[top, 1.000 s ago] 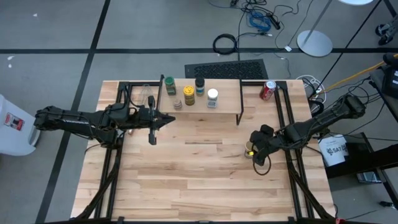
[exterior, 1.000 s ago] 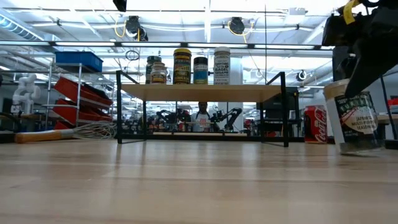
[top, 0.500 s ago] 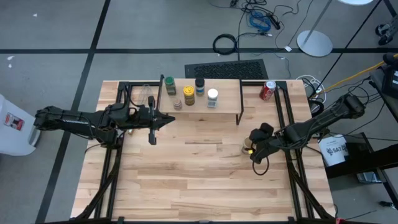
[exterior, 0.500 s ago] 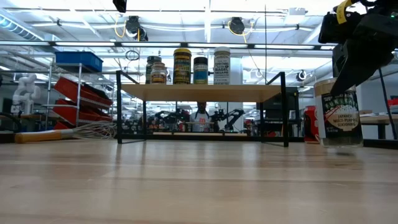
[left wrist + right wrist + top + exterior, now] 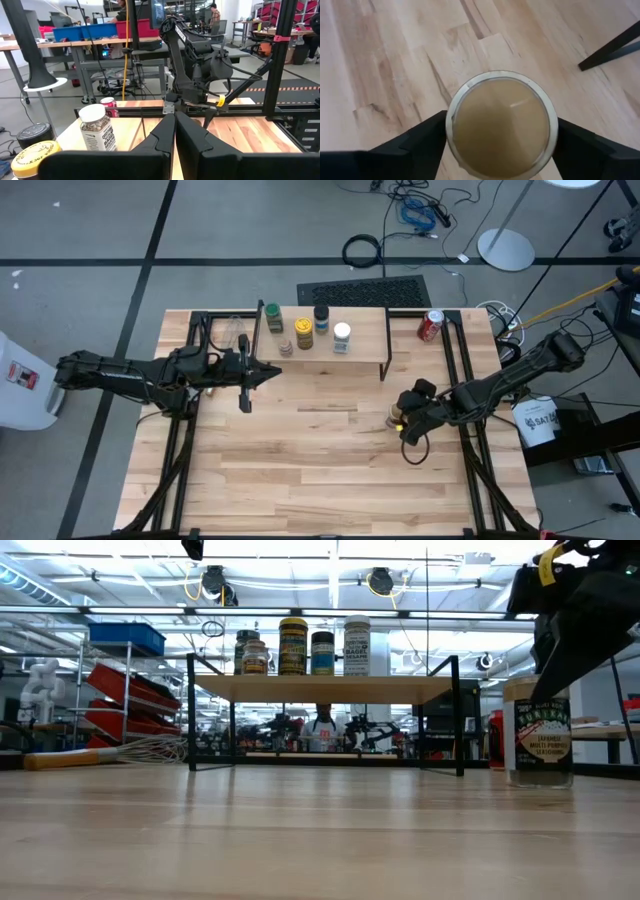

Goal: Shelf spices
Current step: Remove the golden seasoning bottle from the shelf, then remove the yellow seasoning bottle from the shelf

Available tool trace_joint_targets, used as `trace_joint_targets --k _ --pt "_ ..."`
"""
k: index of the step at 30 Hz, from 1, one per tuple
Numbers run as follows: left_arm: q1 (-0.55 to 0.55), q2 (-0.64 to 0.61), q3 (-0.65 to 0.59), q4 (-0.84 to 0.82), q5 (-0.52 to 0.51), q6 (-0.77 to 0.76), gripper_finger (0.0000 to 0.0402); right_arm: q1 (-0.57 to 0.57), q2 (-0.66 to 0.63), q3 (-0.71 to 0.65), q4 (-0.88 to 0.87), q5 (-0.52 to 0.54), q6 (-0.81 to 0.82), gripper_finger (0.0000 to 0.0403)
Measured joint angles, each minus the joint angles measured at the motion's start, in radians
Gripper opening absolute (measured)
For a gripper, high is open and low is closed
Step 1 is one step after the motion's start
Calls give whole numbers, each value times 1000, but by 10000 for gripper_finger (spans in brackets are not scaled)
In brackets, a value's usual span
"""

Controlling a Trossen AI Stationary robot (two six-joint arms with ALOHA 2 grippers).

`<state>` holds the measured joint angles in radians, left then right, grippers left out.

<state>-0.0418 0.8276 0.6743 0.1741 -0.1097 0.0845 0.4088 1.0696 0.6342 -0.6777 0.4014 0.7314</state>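
- A light-wood counter (image 5: 300, 840) fills the foreground, and a bright workshop full of racks and benches runs off behind it.
- Nearest the low camera, at the counter's right side, stands 1 tan-lidded jar (image 5: 540, 735), upright on the wood, label facing out.
- The right gripper (image 5: 408, 423) hangs directly over that jar. In its wrist view the fingers (image 5: 415, 145) bracket the round tan lid on both sides, so it is lined up for a top-down grab.
- Whether those fingers are already pressing the jar or standing just off it, I cannot tell.
- This is the 1 spice not yet shelved, and it sits apart from the shelf, toward its right end.
- Further back, the shelf (image 5: 360, 330) carries 5 jars (image 5: 294, 646) grouped toward its left half, leaving bare board on the right, likely the spot for the next jar.
- The left gripper (image 5: 268, 372) waits just in front of the shelf's left end, clenched tight on nothing.
- Beyond the shelf's right end stands a red soda can (image 5: 430, 325), and a wire whisk (image 5: 110, 752) lies at far left.
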Motion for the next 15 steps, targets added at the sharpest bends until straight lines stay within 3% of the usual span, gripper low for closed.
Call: trace_joint_targets --k 8,15 --pt "5 0 0 48 -87 67 22 0 -44 29 -7 -8 -31 329" --pt "9 0 0 97 -99 139 22 -1 -60 104 -43 37 -91 329"
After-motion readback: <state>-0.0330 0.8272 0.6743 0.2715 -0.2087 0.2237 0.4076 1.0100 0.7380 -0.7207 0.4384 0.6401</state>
